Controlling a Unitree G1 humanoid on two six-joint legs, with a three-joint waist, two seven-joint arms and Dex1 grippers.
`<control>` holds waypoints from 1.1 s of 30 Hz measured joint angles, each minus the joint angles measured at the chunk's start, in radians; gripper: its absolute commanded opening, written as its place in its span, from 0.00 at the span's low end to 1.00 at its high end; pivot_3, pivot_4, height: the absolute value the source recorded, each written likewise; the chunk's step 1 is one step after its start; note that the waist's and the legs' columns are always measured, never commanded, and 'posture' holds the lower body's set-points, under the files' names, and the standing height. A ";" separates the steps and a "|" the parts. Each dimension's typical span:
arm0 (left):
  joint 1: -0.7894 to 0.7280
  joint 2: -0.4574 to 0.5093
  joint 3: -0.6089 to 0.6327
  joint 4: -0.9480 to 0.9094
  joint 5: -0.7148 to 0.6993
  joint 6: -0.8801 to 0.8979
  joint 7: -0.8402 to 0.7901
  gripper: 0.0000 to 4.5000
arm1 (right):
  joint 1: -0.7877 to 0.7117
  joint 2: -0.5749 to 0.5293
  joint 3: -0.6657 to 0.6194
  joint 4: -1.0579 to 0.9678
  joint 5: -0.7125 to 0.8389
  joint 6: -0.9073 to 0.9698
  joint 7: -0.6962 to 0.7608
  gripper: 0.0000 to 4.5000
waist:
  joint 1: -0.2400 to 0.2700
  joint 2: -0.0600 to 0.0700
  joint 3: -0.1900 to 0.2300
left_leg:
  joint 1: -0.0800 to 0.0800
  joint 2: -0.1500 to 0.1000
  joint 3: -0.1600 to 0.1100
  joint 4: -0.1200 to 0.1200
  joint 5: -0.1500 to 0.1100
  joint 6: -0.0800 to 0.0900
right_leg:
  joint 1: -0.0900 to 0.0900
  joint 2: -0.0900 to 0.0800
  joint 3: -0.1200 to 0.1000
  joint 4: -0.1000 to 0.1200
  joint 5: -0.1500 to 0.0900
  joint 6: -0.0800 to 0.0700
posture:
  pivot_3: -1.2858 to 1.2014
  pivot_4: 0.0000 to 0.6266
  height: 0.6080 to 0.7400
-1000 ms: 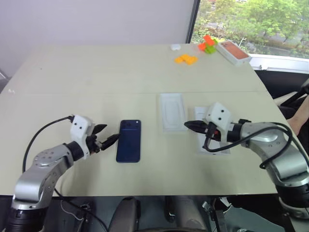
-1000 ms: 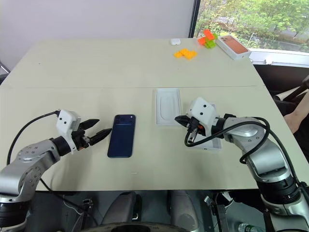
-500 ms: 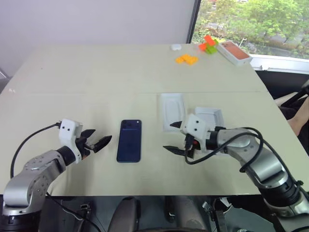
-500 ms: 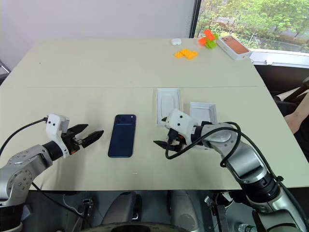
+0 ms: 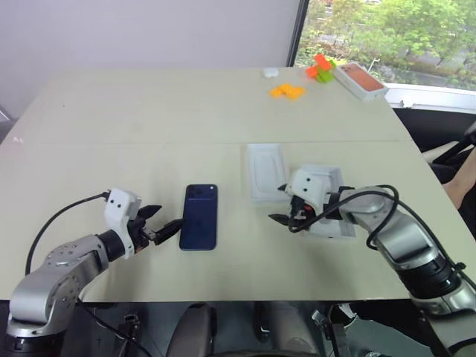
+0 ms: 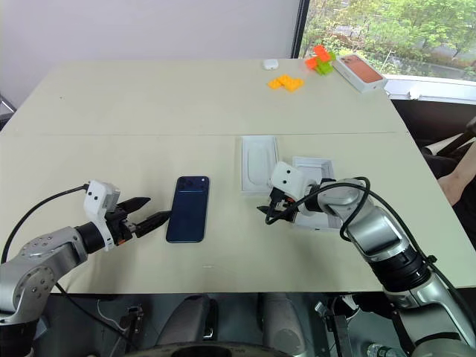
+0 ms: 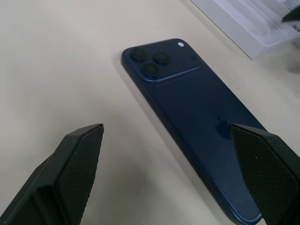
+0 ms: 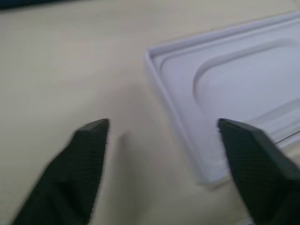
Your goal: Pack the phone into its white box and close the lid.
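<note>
Lying face down on the table [image 5: 149, 111], the phone [image 5: 199, 216] is not yet packed. At far left the left gripper [image 5: 161, 226] stands spread wide and empty, its tips just beside the phone's near long edge. Rightward lies a shallow white tray with an oval recess [image 5: 265, 171]. The right gripper [image 5: 282, 207] hangs parted, holding nothing, over that tray's near corner. Behind it sits a white tray [image 5: 327, 201]; whether box or lid, I cannot tell. Every step remains.

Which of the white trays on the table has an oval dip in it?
The narrow white tray nearest the phone. The wider white tray beside it sits partly behind the right gripper.
</note>
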 measured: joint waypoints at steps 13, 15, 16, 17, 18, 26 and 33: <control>0.002 -0.004 0.000 -0.002 -0.001 0.000 0.014 1.00 | -0.001 -0.006 0.005 0.030 -0.056 -0.080 0.045 0.09 | 0.001 0.000 0.000 | 0.000 0.000 0.000 0.000 0.000 0.000 | 0.000 0.000 0.000 0.000 0.000 0.000 | 0.52 0.24 1.00; 0.000 -0.004 0.000 -0.002 -0.002 0.000 0.015 1.00 | 0.003 -0.006 0.005 0.030 -0.056 -0.095 0.056 0.09 | 0.001 0.000 0.000 | 0.000 0.000 0.000 0.000 0.000 0.000 | 0.000 0.000 0.000 0.000 0.000 0.000 | 0.52 0.24 1.00; -0.001 -0.004 0.000 -0.002 -0.002 0.000 0.015 1.00 | 0.006 -0.007 0.005 0.030 -0.057 -0.104 0.063 0.09 | 0.001 0.000 0.000 | 0.000 0.000 0.000 0.000 0.000 0.000 | 0.000 0.000 0.000 0.000 0.000 0.000 | 0.52 0.24 1.00; -0.002 -0.004 0.000 -0.002 -0.002 0.000 0.015 1.00 | 0.009 -0.008 0.005 0.030 -0.059 -0.112 0.066 0.09 | 0.001 0.000 0.000 | 0.000 0.000 0.000 0.000 0.000 0.000 | 0.000 0.000 0.000 0.000 0.000 0.000 | 0.52 0.24 1.00; -0.005 -0.004 -0.001 -0.002 -0.002 0.000 0.015 1.00 | 0.011 -0.008 0.005 0.032 -0.064 -0.120 0.071 0.09 | 0.001 0.000 0.000 | 0.000 0.000 0.000 0.000 0.000 0.000 | 0.000 0.000 0.000 0.000 0.000 0.000 | 0.52 0.24 1.00; -0.013 -0.004 -0.002 -0.002 -0.002 0.000 0.017 1.00 | 0.011 -0.013 0.005 0.049 -0.083 -0.184 0.110 0.04 | 0.001 0.000 0.000 | 0.000 0.000 0.000 0.000 0.000 0.000 | 0.000 0.000 0.000 0.000 0.000 0.000 | 0.52 0.24 1.00; -0.008 -0.005 0.006 -0.001 -0.004 0.000 0.019 1.00 | 0.075 -0.086 -0.030 -0.041 0.005 -0.250 0.251 0.04 | 0.002 0.000 0.000 | 0.000 0.000 0.000 0.000 0.000 0.000 | 0.000 0.000 0.000 0.000 0.000 0.000 | 0.52 0.24 1.00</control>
